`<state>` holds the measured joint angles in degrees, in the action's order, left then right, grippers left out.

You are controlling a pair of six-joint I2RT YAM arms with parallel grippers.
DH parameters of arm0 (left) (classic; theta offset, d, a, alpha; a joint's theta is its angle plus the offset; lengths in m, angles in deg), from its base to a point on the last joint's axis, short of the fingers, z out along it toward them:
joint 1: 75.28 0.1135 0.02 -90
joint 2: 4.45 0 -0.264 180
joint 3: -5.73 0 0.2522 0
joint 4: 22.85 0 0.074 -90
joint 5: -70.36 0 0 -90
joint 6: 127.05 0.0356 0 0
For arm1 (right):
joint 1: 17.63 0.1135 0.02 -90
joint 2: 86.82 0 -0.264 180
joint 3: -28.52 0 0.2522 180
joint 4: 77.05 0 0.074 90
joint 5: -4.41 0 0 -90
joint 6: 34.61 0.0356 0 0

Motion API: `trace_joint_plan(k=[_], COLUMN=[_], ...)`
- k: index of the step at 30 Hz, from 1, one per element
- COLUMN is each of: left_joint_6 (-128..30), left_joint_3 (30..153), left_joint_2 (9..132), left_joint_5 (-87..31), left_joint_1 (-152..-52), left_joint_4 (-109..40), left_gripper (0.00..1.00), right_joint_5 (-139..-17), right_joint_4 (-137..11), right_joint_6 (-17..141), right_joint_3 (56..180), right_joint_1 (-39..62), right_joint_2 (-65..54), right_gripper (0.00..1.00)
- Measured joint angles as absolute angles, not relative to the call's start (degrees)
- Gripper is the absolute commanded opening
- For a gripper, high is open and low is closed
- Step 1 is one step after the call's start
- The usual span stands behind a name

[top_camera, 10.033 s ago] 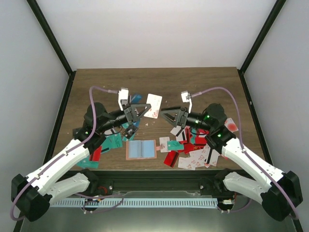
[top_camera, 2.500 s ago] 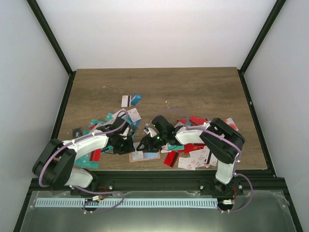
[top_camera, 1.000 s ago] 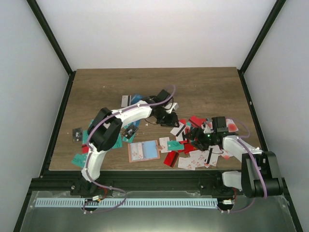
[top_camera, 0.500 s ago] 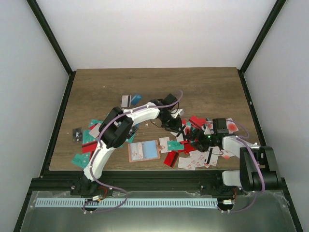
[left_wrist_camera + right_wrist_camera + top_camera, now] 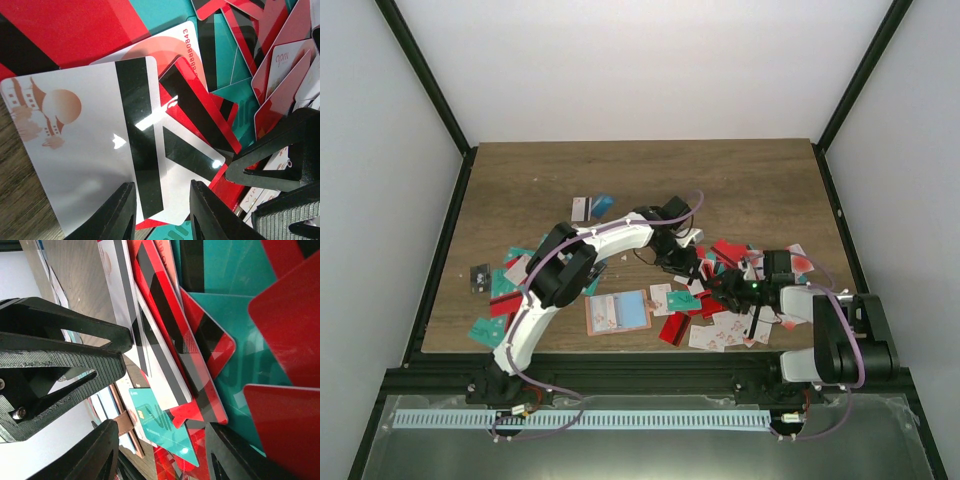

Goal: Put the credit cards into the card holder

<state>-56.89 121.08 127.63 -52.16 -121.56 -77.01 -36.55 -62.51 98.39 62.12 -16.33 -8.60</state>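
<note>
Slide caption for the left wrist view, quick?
Left gripper open over a white black-striped card atop red and teal credit cards, right gripper close beside.

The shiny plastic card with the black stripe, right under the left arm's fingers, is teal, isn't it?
Not teal. The shiny plastic card with the black stripe under the left arm's fingers is white, with an orange-brown picture on one corner. The left wrist view shows it.

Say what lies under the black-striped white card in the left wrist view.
A numbered white card and a red card show beneath its top edge; another white black-striped card, red cards and a teal one show past its right and bottom edges.
</note>
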Motion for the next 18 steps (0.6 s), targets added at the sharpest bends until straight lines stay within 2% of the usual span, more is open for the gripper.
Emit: trace_joint_plan(k=[11,18], left_joint_6=[-55.0,-53.5], left_joint_3=[120.2,119.7], left_joint_2=[127.6,127.6], left_joint_5=[-53.9,-57.2], left_joint_1=[-121.6,-123.4], left_joint_4=[-76.7,-76.5], left_gripper=[0.29,0.30], right_joint_5=[-34.5,-33.7], right_joint_4=[-71.5,-74.3], right_joint_6=[101.3,102.0], right_joint_3=[58.6,58.4], right_joint_1=[-16.4,-16.5], right_joint_2=[-7.8,-6.0], right_gripper=[0.49,0.44])
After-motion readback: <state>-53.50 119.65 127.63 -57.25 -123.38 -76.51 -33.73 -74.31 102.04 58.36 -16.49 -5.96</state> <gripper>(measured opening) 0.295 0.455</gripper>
